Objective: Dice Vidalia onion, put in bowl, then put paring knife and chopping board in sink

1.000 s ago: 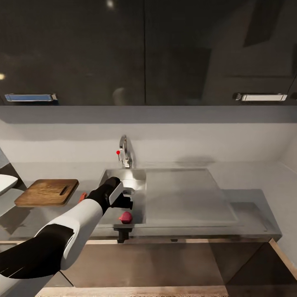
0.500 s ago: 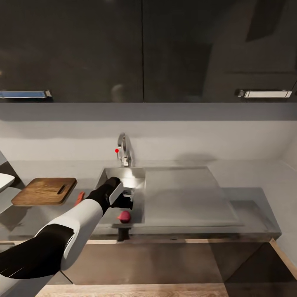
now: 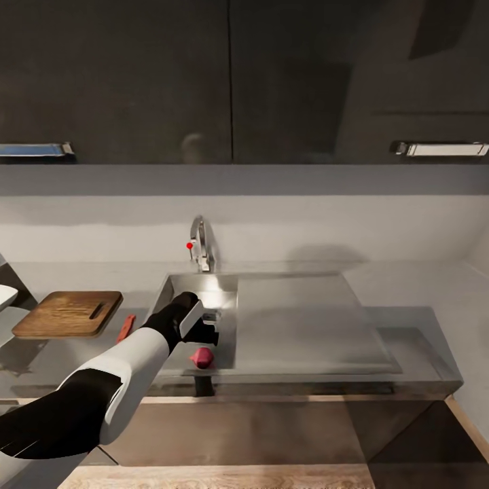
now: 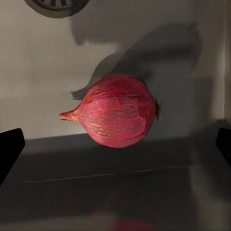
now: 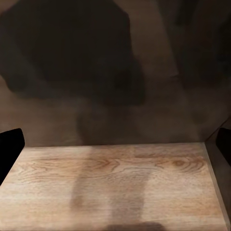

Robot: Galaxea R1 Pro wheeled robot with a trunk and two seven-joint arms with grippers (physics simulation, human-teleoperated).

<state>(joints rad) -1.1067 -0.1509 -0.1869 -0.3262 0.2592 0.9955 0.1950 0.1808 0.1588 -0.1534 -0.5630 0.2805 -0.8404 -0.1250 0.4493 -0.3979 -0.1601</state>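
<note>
Bowl (image 3: 5, 296) shows as a white edge at the far left of the head view, on the countertop (image 3: 41, 360); next to it lies the board (image 3: 68, 314), flat and bare, which I think is ready for the cutting; just right of the board the knife (image 3: 125, 327) lies on the countertop, its red handle visible, apart from the board. Then comes the sink (image 3: 224, 288) with its tap (image 3: 200, 244) behind; the onion (image 3: 202, 356) rests on the basin floor near the front wall, so the first step, taking it out, is not yet done.

The left arm reaches from the lower left, forearm going forward and to the right, wrist bent down into the basin; the left gripper (image 3: 207, 333) hangs just above the onion. In the left wrist view the onion (image 4: 115, 117) sits in the middle between the two dark fingertips (image 4: 9, 149) at the picture's edges; the fingers are spread wide and hold nothing. The right gripper (image 5: 115, 149) is also wide apart and holds nothing, over a pale wooden surface (image 5: 115, 183).
</note>
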